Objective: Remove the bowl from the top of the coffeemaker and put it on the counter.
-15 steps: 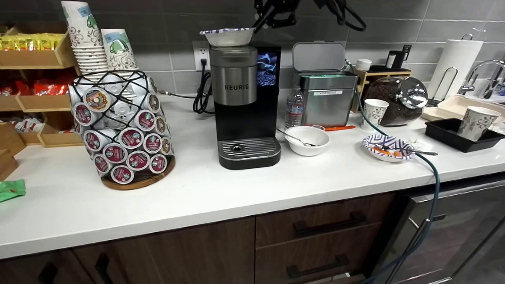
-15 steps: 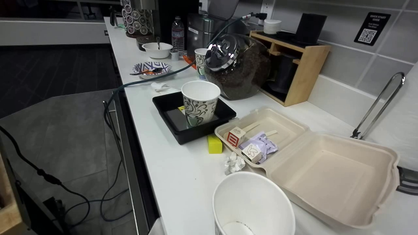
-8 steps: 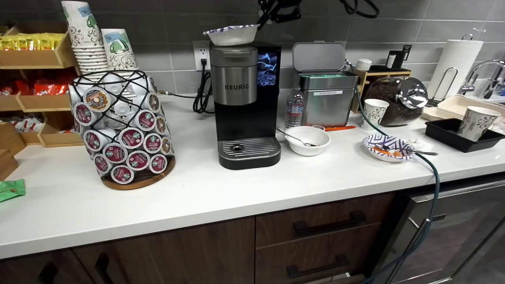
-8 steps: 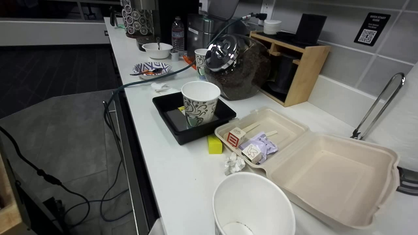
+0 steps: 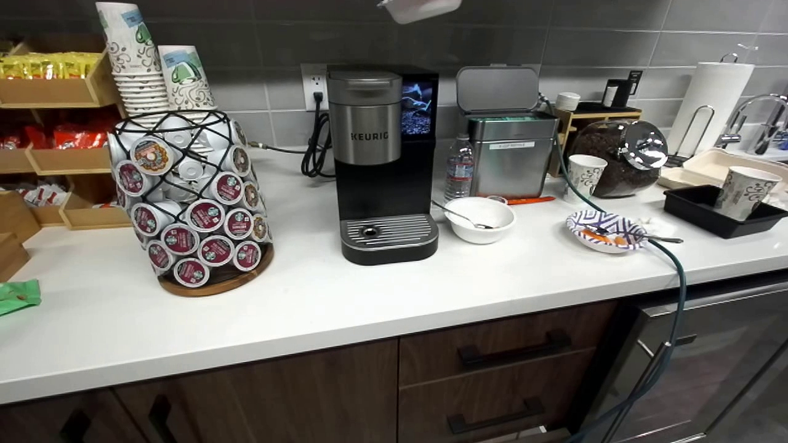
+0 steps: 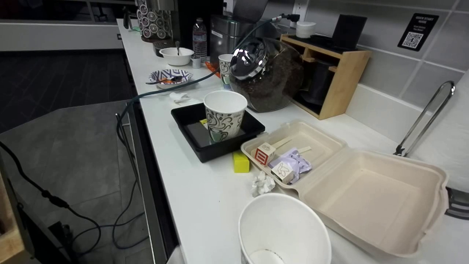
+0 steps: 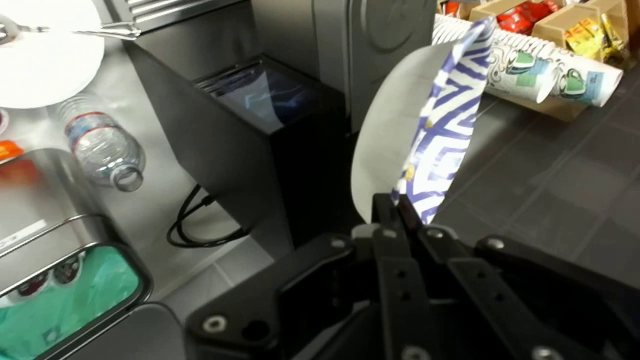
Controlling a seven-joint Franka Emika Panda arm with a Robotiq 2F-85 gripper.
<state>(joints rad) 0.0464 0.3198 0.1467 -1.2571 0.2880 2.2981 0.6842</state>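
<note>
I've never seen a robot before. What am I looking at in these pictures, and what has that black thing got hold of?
The black thing is the robot's gripper, a kind of mechanical hand. The close-up comes from a camera on the robot's wrist. The remaining two pictures come from cameras outside the robot, watching the same counter from different places.

The gripper is closed on the rim of a patterned bowl. In an exterior view, part of that bowl shows at the top edge, above the coffeemaker, with a gap between them.

On the counter you can also see coffee pods, a water bottle, a plain white bowl, a patterned dish and an open takeaway box.
</note>
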